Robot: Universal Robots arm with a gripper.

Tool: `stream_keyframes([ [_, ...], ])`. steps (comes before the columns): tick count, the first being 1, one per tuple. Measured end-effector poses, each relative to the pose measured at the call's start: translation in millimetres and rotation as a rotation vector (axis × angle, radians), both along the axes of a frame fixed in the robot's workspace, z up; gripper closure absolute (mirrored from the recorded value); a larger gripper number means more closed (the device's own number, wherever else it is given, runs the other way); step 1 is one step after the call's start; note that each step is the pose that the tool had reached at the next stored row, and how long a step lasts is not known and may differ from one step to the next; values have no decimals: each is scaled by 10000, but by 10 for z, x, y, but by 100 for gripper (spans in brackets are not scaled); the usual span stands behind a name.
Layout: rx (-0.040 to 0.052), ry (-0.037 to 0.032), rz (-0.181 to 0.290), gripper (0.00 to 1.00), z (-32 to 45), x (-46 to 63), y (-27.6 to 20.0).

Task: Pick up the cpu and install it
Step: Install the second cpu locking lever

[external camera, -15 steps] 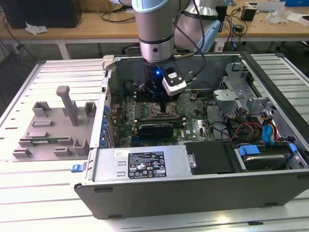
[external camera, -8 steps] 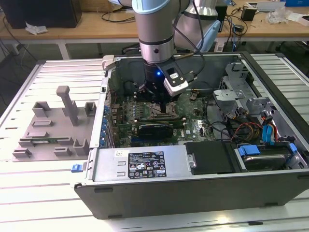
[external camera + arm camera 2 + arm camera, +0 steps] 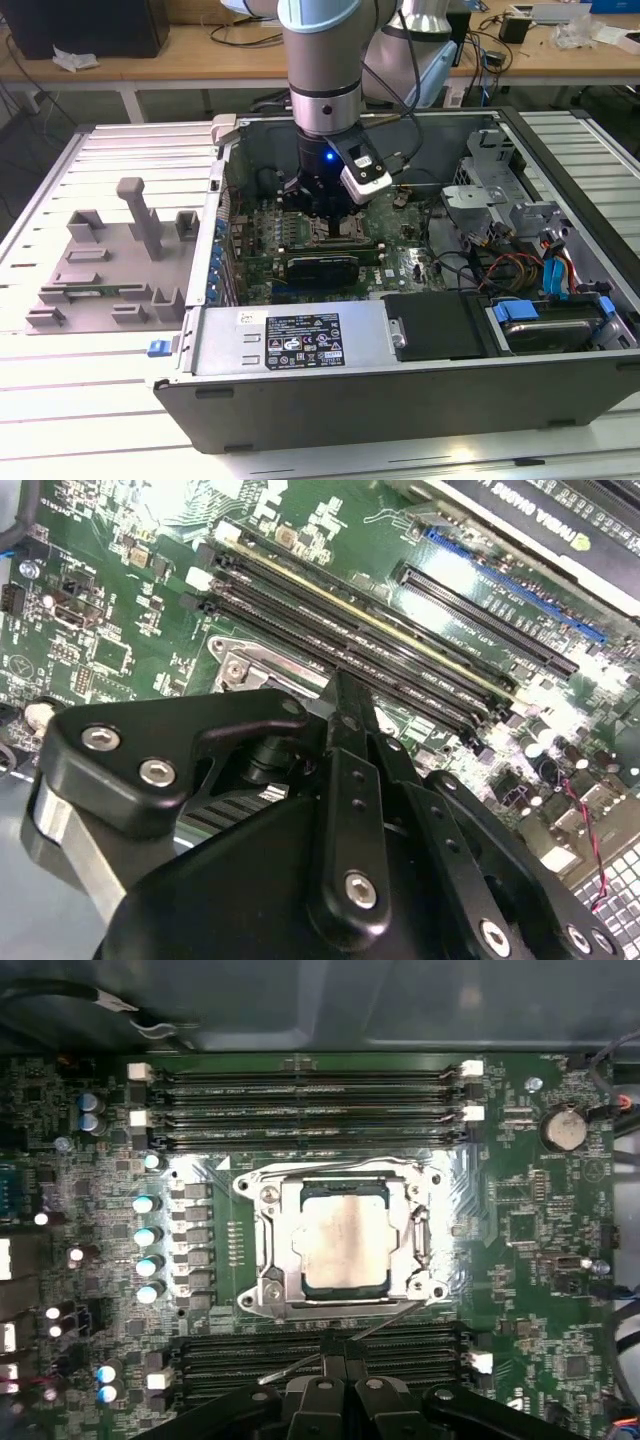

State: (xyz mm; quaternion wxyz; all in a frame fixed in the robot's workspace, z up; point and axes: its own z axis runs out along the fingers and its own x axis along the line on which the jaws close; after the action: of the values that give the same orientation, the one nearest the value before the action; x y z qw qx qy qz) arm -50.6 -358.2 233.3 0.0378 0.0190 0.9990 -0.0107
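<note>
The small flat square cpu with its silvery metal top plate (image 3: 343, 1243) lies flat inside the square socket with the bright metal frame (image 3: 262, 1260) on the green motherboard (image 3: 540, 1250), between the two banks of long black memory slots (image 3: 310, 1090). In the first wrist view it looks seated, its edges parallel to the frame and the frame's opening around it; whether it is fully down on the contacts cannot be told. A thin metal lever (image 3: 340, 1345) slants out from the socket toward the claw.

The black claw (image 3: 338, 1380) hangs low over the board just beside the socket, on the lever's side, inside the open grey computer case (image 3: 300, 345). Its fingers look drawn close together, with nothing between them; the cpu lies apart from them.

Judging from this, the placing seems done and the concern now is leaving the chip undisturbed. Any motion here is best kept straight up and slow, with the fingertips clear of the lever and the memory slots beside the socket, since a sideways brush could shift the chip or snag the wire. The grey plastic tray with blocky posts (image 3: 110, 260) sits on the slatted surface (image 3: 60, 400) well apart from the socket, outside the case.
</note>
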Motion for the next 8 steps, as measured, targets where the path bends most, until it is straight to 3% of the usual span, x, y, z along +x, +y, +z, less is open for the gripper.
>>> stream_keyframes([
  [3, 3, 3, 15, 89, -1, 1, 0],
  [8, 67, 3, 574, 89, -14, -24, -20],
])
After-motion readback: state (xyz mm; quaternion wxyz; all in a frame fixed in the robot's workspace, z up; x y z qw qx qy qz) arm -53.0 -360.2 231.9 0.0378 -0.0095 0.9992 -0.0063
